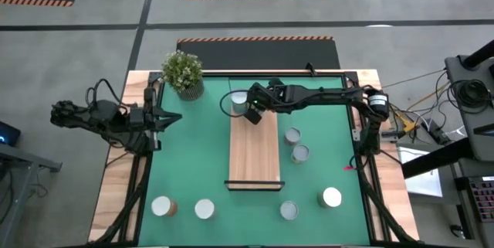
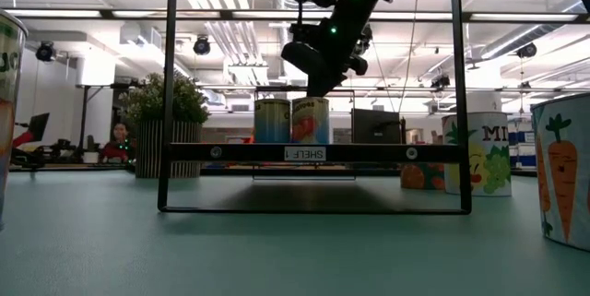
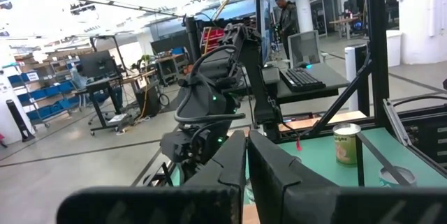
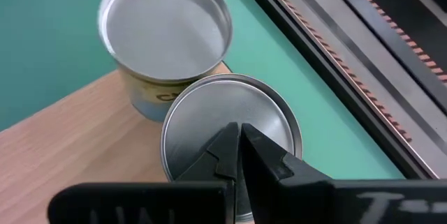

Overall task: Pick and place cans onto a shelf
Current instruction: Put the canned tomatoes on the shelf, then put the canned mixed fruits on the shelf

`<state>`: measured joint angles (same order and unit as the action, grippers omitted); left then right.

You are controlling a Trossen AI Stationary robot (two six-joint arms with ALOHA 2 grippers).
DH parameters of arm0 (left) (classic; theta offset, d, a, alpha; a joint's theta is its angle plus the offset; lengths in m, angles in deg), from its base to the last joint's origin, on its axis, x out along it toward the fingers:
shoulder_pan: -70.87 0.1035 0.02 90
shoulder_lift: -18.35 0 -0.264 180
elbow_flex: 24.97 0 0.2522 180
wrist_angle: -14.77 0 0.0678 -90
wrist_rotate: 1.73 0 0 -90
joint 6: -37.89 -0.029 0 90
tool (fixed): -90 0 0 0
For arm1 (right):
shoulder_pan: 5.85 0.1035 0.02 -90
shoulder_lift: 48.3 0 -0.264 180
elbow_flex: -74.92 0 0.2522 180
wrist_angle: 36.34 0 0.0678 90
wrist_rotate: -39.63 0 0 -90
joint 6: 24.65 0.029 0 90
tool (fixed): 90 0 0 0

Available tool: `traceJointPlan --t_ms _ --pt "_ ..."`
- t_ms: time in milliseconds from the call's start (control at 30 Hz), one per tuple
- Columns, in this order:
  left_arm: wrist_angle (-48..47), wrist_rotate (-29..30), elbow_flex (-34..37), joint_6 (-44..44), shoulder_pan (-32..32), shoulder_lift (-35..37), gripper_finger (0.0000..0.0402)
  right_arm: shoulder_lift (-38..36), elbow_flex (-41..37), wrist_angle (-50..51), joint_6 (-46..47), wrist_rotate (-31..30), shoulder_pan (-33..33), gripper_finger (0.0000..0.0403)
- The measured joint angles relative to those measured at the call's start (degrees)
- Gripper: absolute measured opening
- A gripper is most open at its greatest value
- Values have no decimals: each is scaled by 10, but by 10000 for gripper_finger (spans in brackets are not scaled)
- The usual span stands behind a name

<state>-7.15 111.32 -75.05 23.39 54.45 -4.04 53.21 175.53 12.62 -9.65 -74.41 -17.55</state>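
The right gripper (image 1: 248,112) hangs over the far end of the shelf (image 1: 254,155), with its two fingers (image 4: 230,155) pressed together and holding nothing. In the right wrist view the closed tips are directly above the silver top of one can (image 4: 230,123); I cannot tell if they touch the lid. A second can (image 4: 165,32) stands just beside it, and the two seem to touch each other. Both cans are on the far end of the wooden shelf, and in the low view they stand side by side, upright, on the raised board.

All the cans are closed with their lids, so what is in them is not visible.

Six more cans stand on the green mat (image 1: 193,163). Two of them (image 1: 292,135) are just beside the right edge of the shelf. Two cans (image 1: 163,206) are near the front left corner of the mat, and two (image 1: 331,197) are near the front right.

The left gripper (image 1: 171,119) waits at the left edge of the mat, also with fingers pressed together and empty. A potted plant (image 1: 184,73) stands at the far left corner.
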Motion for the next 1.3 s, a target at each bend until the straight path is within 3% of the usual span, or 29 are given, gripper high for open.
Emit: traceJointPlan --t_ms 867,1300 --pt "0 0 -1 0 0 0 0 -18 0 -16 -36 -3 -2 9" --pt "0 0 -1 -4 0 -1 0 -34 41 14 -57 0 70 9"
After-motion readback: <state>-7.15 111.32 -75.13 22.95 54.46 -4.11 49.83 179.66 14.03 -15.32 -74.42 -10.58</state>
